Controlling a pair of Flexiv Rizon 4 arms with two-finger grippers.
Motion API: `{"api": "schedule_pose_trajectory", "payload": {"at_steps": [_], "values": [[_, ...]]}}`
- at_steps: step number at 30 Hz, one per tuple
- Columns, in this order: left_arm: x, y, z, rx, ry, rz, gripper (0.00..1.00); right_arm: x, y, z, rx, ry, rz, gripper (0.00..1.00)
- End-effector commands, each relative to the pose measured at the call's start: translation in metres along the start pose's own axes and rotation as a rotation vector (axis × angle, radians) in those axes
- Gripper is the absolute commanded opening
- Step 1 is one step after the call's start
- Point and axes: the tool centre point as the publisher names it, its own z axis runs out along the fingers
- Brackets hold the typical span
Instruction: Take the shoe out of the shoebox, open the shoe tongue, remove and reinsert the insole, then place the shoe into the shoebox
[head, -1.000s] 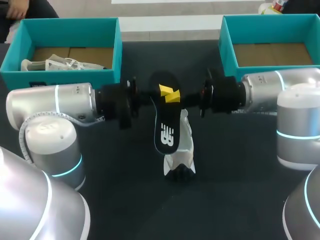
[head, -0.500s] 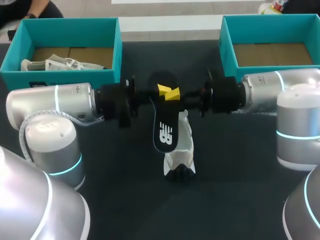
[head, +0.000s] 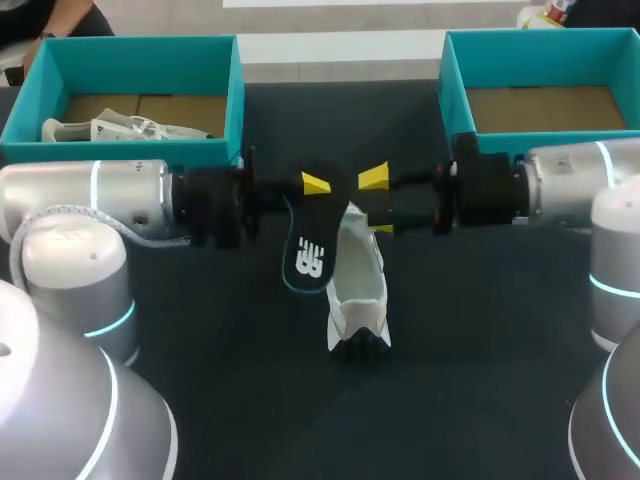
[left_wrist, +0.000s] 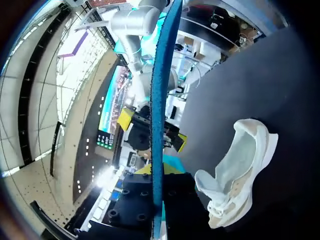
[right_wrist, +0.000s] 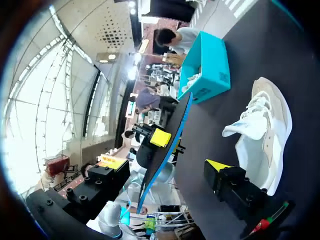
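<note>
A black insole (head: 304, 235) with a blue underside hangs over the table, its upper end pinched in my left gripper (head: 315, 184), which is shut on it. In the left wrist view the insole (left_wrist: 159, 100) shows edge-on, rising from my left gripper (left_wrist: 157, 172). My right gripper (head: 377, 203) stands open just right of the insole, touching nothing. In the right wrist view its fingers (right_wrist: 217, 165) are spread wide, with the insole (right_wrist: 167, 142) ahead. The white shoe (head: 358, 285) lies on the dark table below both grippers, toe toward the back, also seen as the shoe (left_wrist: 240, 170) and the shoe (right_wrist: 262, 132).
A teal shoebox (head: 236, 95) at the back left holds another pale shoe (head: 120, 128). A second teal shoebox (head: 447, 85) at the back right shows only its cardboard floor. Dark tabletop (head: 250, 380) stretches in front of the shoe.
My right gripper has opened, let go of the insole and drawn back to the right. The left arm has pulled left with the insole, whose lower end swung left off the shoe.
</note>
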Motion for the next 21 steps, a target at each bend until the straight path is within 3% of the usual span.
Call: {"api": "schedule_pose_trajectory", "payload": {"at_steps": [1, 4, 5, 21], "values": [[-0.006, -0.011, -0.02, 0.029, 0.034, -0.068, 0.0, 0.015, -0.008, -0.027, -0.043, -0.195, -0.202, 1.0], [-0.008, -0.02, -0.024, 0.055, 0.041, -0.148, 0.0, 0.019, -0.004, -0.03, -0.043, -0.178, -0.341, 1.0], [-0.009, -0.022, -0.025, 0.063, 0.043, -0.187, 0.0, 0.018, -0.003, -0.036, -0.123, -0.155, -0.351, 1.0], [-0.009, -0.024, -0.025, 0.063, 0.048, -0.225, 0.0, 0.018, -0.003, -0.036, -0.123, -0.155, -0.351, 1.0]]}}
